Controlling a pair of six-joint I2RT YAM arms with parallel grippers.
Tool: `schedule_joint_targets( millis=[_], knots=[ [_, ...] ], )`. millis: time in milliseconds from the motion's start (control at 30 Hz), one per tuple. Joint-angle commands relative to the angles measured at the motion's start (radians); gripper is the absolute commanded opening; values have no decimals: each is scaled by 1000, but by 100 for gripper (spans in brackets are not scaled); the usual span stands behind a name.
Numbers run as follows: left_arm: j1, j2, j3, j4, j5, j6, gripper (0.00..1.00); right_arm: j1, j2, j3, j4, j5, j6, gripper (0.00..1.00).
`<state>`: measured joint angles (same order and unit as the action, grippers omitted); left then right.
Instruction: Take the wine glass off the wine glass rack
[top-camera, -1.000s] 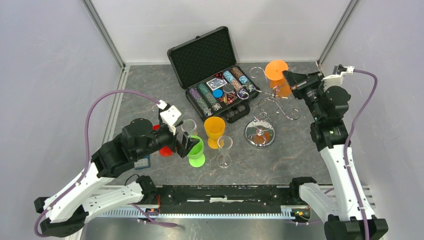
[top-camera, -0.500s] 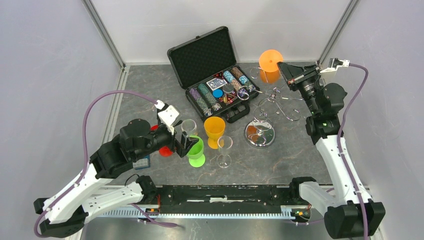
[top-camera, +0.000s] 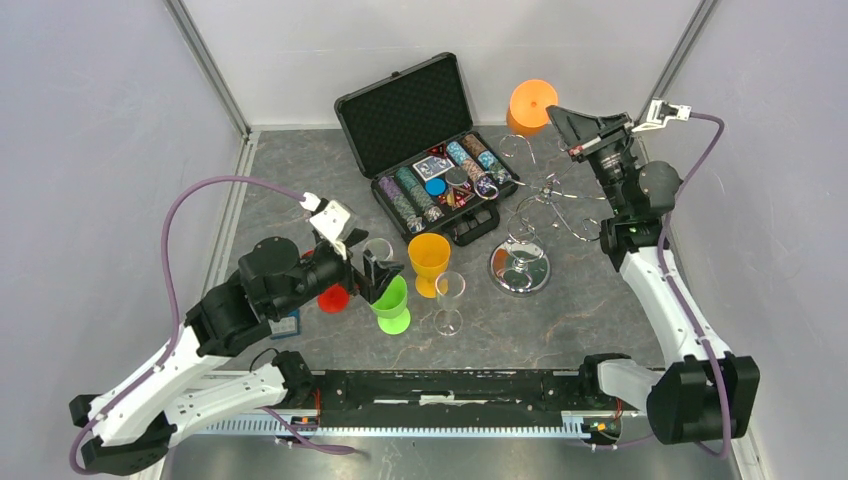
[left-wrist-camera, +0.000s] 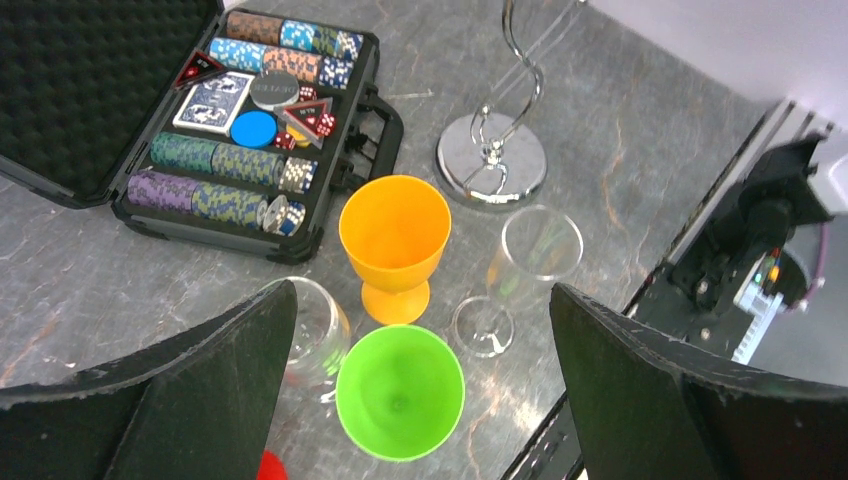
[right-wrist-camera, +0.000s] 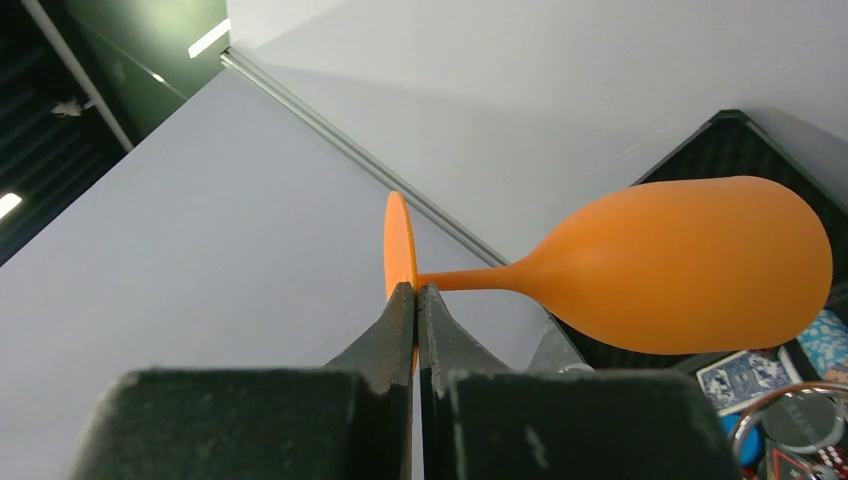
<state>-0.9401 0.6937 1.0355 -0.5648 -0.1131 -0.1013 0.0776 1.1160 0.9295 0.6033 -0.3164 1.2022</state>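
Right jaws are pinching shut on foot-disc edge of orange plastic wine glass (right-wrist-camera: 690, 265), hanging sideways in air approx 12 o'clock of chrome wire rack (top-camera: 518, 270). Prob light, slick; stem's safer. Left jaws are gaping wide, empty.

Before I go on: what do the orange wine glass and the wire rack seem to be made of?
Orange wine glass: probably plastic, opaque with a soft satin sheen and no transparency. Wine glass rack: metal wire, polished chrome by the look; its round base mirrors its surroundings.
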Motion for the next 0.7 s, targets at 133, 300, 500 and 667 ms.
schedule_joint_targets(
  millis=[133, 300, 500, 667],
  knots=[
    [3, 77, -20, 269, -142, -307, 100, 0, 5, -29, 458, -112, 133, 0],
    [80, 172, 26, 345, -42, -416, 100, 0, 10, -31, 602, -161, 245, 0],
    [292, 269, 55, 656, 442, -667, 100, 2, -11, -94, 778, -170, 412, 0],
    [308, 388, 127, 804, 558, -789, 100, 8, -41, -132, 866, -158, 513, 0]
  ],
)
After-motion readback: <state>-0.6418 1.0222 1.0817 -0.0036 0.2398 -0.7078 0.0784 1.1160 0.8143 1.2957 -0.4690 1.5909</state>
